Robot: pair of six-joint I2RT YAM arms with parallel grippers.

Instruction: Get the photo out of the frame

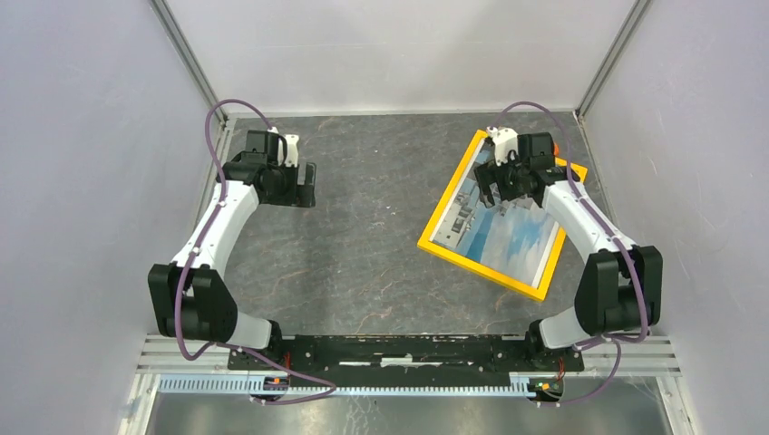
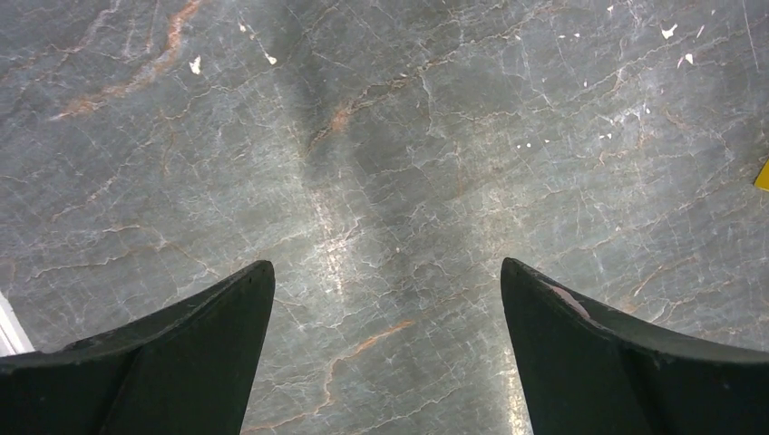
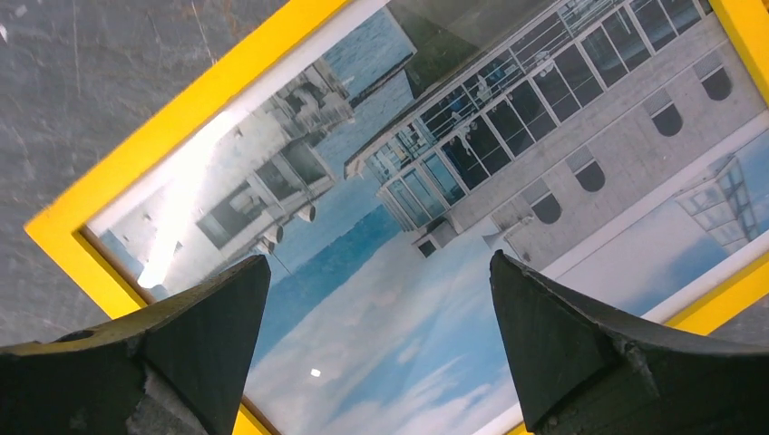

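Observation:
The frame [image 1: 451,249] lies face up on the right half of the table, turned at an angle, its yellow border [image 3: 136,163] bright against the dark top. Inside it sits the photo [image 1: 512,234] of a white building with blue sky and clouds [image 3: 508,154]. My right gripper [image 1: 501,186] hovers open above the photo's far part, nothing between its fingers [image 3: 562,335]. My left gripper [image 1: 304,186] hangs open over bare table at the far left, well away from the frame. A small yellow tip of the frame [image 2: 763,176] shows at the left wrist view's right edge.
The table top [image 1: 363,245] is dark grey marble-patterned [image 2: 381,163]. White walls with metal corner posts [image 1: 195,68] close in the left, back and right sides. The arms' base rail [image 1: 408,349] runs along the near edge.

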